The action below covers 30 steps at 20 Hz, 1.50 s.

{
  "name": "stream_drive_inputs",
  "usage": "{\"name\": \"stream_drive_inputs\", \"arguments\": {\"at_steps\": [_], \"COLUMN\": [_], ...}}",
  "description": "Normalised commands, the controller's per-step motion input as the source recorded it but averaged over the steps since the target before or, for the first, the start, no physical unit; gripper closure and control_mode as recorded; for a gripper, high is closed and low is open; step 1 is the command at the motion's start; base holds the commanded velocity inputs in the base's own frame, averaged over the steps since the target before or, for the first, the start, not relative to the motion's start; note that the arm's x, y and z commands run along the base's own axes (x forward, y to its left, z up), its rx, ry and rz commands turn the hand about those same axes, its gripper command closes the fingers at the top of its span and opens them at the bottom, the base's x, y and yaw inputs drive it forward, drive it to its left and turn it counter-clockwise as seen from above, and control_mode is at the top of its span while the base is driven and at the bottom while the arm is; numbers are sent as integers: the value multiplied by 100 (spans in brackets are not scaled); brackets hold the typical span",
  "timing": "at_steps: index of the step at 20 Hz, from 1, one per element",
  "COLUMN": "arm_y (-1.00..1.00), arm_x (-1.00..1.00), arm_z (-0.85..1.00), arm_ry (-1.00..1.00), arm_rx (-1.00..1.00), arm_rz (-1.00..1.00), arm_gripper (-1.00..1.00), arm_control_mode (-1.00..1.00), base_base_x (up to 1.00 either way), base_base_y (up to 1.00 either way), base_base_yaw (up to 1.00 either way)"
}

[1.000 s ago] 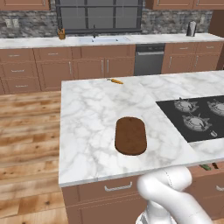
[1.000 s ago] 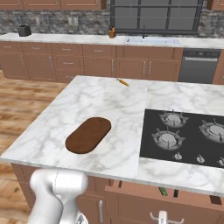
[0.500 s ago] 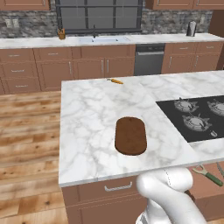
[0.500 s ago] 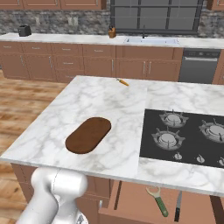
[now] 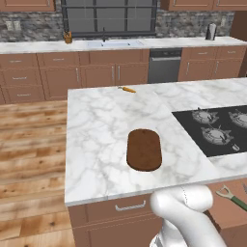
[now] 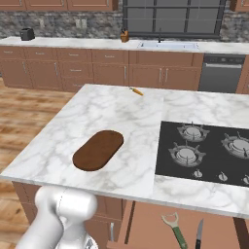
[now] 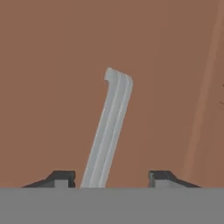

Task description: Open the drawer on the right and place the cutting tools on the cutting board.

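As the reddish-brown wooden drawer (image 6: 155, 226) slides further out at the near right, the green-handled peeler (image 6: 175, 230) and black-handled knife (image 6: 199, 235) now lie exposed inside. The gripper (image 7: 111, 177) has its fingers spread either side of the curved silver handle (image 7: 107, 131), not clamped. With the opening seemingly done, the tools must go to the dark brown oval cutting board (image 6: 98, 150) on the island.

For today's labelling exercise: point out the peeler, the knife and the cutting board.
peeler (image 6: 176, 231): right base view, on its green handle.
knife (image 6: 199, 234): right base view, mid-length.
cutting board (image 6: 98, 150): right base view, centre of its top.

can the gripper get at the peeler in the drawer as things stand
Probably yes: the drawer stands open, with the peeler and knife uncovered. The gripper first has to leave the silver handle.
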Motion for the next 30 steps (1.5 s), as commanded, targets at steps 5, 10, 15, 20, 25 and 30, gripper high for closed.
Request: {"name": "stream_drive_inputs", "arguments": {"at_steps": [5, 10, 15, 20, 25, 30], "arm_y": [-2, -4, 23, 29, 8, 22], "arm_x": [-58, -74, 1, 33, 50, 54], "arm_z": [68, 100, 100, 100, 100, 45], "arm_ry": [3, 0, 9, 31, 36, 39], "arm_rx": [0, 0, 0, -8, -9, -7], "arm_rz": [0, 0, 7, 14, 17, 20], "arm_gripper": [-100, -100, -100, -100, -100, -100], "arm_control_mode": [-100, -100, -100, -100, -100, -100], "base_base_x": [0, 0, 0, 0, 0, 0], "base_base_y": [0, 0, 0, 0, 0, 0], "base_base_yaw": [0, 0, 0, 0, 0, 0]}}
